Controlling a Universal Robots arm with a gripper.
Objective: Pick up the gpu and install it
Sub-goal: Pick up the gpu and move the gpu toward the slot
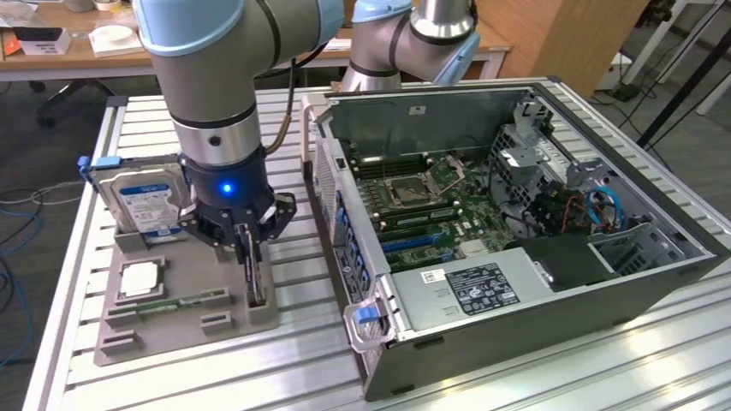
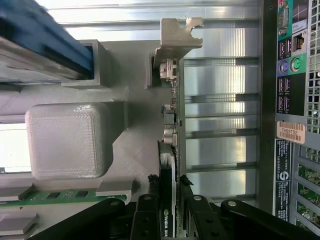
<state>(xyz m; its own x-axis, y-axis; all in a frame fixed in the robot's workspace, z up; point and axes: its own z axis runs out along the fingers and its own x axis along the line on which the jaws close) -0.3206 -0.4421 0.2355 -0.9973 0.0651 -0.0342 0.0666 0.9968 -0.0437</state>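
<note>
The gpu (image 1: 255, 278) stands on edge in a slot of the grey holder tray (image 1: 171, 334), at the tray's end nearest the computer case. My gripper (image 1: 248, 248) reaches straight down over it. In the wrist view the card (image 2: 170, 125) runs away from me, with its metal bracket (image 2: 176, 35) at the far end. My gripper (image 2: 168, 182) has one black fingertip (image 2: 152, 182) pressed against each face of the card, shut on its upper edge. The card still sits in the tray slot.
The open computer case (image 1: 639, 257) lies on the exterior view's right with its motherboard (image 1: 423, 197) exposed. On the tray are a hard drive (image 1: 149, 205), a processor (image 1: 139, 278) and a green memory stick (image 1: 183, 301). A second arm (image 1: 400, 43) stands behind the case.
</note>
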